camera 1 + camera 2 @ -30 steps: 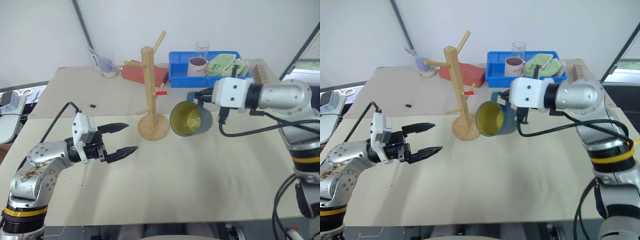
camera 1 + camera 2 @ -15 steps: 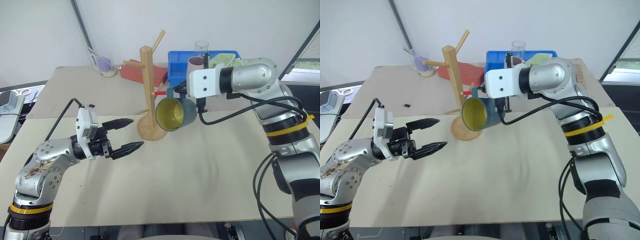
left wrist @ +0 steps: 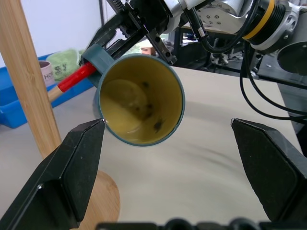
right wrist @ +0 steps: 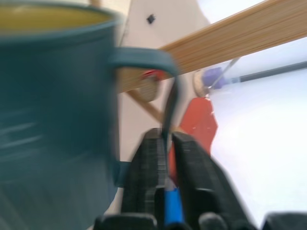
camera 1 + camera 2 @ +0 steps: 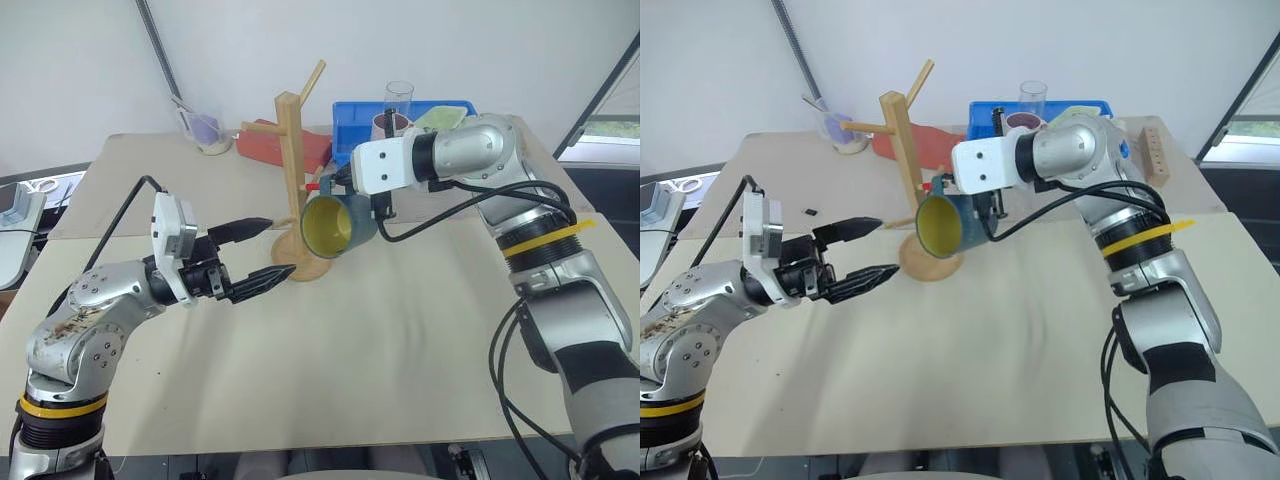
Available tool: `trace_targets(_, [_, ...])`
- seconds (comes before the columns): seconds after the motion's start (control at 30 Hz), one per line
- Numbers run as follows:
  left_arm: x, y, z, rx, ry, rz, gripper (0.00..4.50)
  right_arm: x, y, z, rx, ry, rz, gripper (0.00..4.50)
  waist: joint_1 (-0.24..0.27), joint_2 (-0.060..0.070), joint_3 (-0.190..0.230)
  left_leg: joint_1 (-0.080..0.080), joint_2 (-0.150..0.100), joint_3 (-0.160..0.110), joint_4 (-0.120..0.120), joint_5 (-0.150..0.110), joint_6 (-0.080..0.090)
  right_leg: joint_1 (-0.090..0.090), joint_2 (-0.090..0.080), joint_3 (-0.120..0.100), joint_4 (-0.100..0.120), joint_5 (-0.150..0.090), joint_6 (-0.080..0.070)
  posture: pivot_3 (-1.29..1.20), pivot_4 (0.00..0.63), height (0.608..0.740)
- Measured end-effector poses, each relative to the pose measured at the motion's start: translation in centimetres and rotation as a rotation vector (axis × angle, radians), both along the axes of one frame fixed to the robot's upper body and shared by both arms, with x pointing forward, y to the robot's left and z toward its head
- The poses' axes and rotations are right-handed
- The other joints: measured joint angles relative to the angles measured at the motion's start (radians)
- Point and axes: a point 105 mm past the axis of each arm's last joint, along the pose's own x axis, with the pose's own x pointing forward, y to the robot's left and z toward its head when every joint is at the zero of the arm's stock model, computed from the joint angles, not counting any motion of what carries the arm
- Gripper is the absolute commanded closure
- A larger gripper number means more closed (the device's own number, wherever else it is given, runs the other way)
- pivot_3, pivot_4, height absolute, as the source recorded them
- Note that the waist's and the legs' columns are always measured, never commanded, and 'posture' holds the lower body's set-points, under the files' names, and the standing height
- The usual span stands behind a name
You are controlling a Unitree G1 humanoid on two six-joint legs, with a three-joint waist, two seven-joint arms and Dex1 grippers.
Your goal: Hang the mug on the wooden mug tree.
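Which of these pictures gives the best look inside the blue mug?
The left wrist view: the mug faces that camera, so its yellow inside and dark specks show. The head views show the mug by the wooden mug tree with only part of its inside. The right wrist view shows its outer wall and handle, pinched by the right gripper.

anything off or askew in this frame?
Nothing damaged or spilled. The mug is tipped on its side, yellow interior facing the camera, because the right gripper holds it by its handle at the red-tipped peg of the wooden mug tree. Dark specks sit inside it.
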Motion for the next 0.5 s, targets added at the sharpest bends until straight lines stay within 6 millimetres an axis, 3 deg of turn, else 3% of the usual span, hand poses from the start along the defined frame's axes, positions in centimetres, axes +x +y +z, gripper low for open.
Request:
trace_targets(0.27, [0.4, -0.2, 0.4, 0.004, -0.006, 0.018, 0.00, -0.1, -0.3, 0.6, 0.014, -0.023, 0.009, 0.03, 0.001, 0.000, 0.000, 0.000, 0.000, 0.000, 0.000, 0.000, 0.000, 0.000, 0.000, 0.000, 0.000, 0.000, 0.000, 0.00, 0.150, 0.740])
trace_targets(0.5, [1.8, 1.7, -0.3, 0.156, -0.008, 0.135, 0.00, -2.1, -3.9, 1.9, 0.076, 0.088, -0.019, 0.03, 0.004, -0.001, 0.000, 0.000, 0.000, 0.000, 0.000, 0.000, 0.000, 0.000, 0.000, 0.000, 0.000, -0.001, -0.002, 0.00, 0.150, 0.740])
